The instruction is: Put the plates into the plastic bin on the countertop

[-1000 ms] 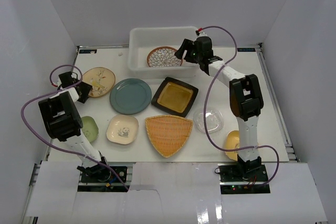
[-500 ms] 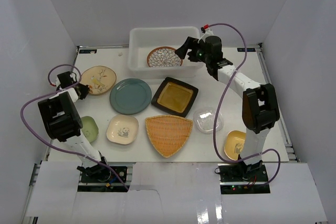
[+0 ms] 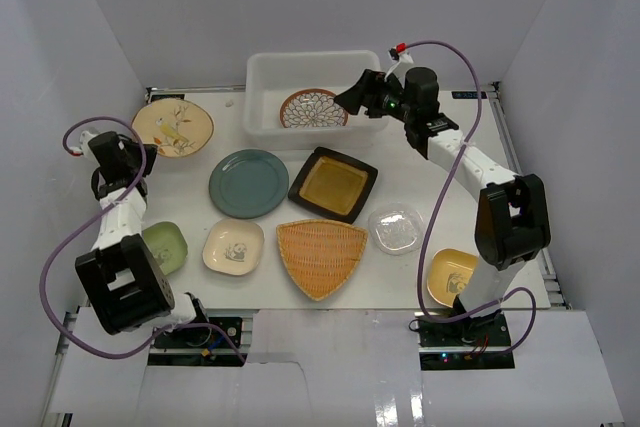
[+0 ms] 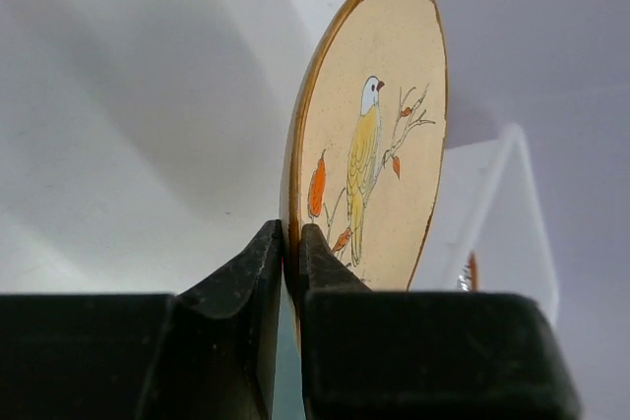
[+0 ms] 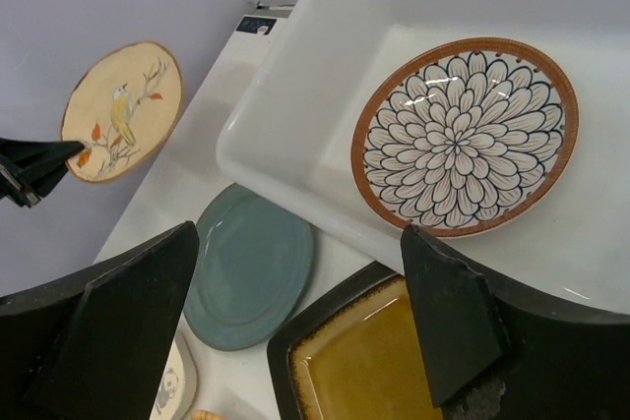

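My left gripper (image 3: 143, 151) is shut on the rim of the tan floral plate (image 3: 172, 127) and holds it tilted above the countertop (image 3: 480, 177) at the far left; the wrist view shows its bird face (image 4: 369, 145) between my fingers. The brown-white petal plate (image 3: 313, 108) lies in the plastic bin (image 3: 270, 77). My right gripper (image 3: 352, 98) is open and empty, hovering over the bin's right front part (image 5: 295, 115). The teal plate (image 3: 248, 183) and black-amber square plate (image 3: 333, 185) lie in front of the bin.
The orange woven fan (image 3: 322, 256), clear glass dish (image 3: 397, 228), cream dish (image 3: 233, 247), green dish (image 3: 165, 244) and yellow dish (image 3: 450, 275) lie along the near half. White walls close in the left, back and right.
My left gripper has lifted the tan floral plate off the countertop and carried it back and left. My right gripper has drawn slightly right over the bin, still open.
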